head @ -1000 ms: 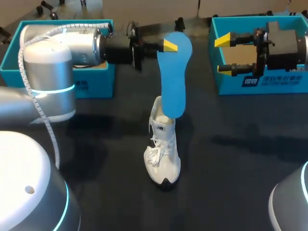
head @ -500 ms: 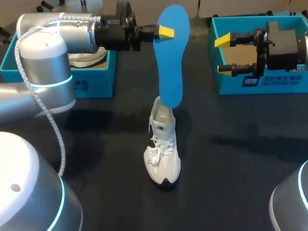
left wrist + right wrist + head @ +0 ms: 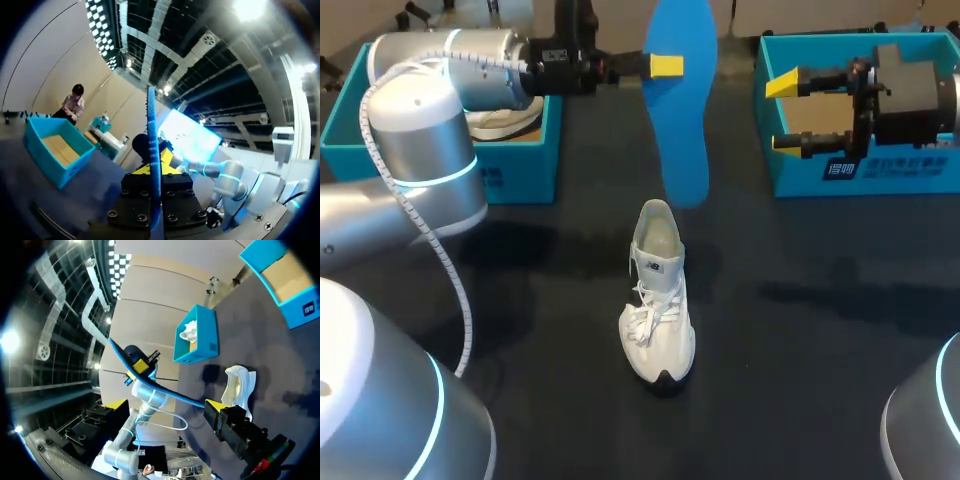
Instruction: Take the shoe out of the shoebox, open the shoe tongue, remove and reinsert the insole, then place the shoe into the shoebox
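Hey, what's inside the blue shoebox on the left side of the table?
A white shoe lies in the left shoebox, on its brown floor. The left arm covers most of the inside, so the rest cannot be seen.

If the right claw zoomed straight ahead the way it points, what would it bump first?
Probably the blue insole that the left claw holds up in the air, though depth is hard to judge.
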`<state>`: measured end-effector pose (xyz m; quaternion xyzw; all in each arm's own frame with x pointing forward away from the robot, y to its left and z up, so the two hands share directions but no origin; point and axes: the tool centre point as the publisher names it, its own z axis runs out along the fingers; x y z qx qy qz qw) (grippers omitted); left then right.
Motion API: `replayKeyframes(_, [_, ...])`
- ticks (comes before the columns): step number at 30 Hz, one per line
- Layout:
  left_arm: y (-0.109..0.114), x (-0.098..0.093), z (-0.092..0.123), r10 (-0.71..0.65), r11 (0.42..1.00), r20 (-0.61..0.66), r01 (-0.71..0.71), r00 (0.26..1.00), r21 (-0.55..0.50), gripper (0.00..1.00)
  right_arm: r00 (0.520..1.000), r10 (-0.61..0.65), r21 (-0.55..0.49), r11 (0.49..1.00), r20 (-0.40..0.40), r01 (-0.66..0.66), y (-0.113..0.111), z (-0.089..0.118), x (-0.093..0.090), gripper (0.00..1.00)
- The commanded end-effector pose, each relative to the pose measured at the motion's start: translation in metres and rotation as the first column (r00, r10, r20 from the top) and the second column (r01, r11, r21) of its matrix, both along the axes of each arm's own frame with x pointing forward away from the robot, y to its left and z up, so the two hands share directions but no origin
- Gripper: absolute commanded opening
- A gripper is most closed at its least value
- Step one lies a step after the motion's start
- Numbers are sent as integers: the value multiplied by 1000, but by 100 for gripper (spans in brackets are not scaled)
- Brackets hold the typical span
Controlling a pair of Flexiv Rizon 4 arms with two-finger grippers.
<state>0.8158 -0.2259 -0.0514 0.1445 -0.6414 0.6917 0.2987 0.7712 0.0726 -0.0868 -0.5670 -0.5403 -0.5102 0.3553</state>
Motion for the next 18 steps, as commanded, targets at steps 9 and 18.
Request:
replayKeyframes(9, [5, -8, -6, 134, 989, 613, -69, 778, -129, 0, 1000, -1, -1, 1000, -1, 1, 2, 0, 1, 100])
replayKeyframes(18, [6, -8, -12, 146, 989, 801, -93, 580, -113, 0, 1000, -1, -1, 1000, -1, 1, 2, 0, 1, 100])
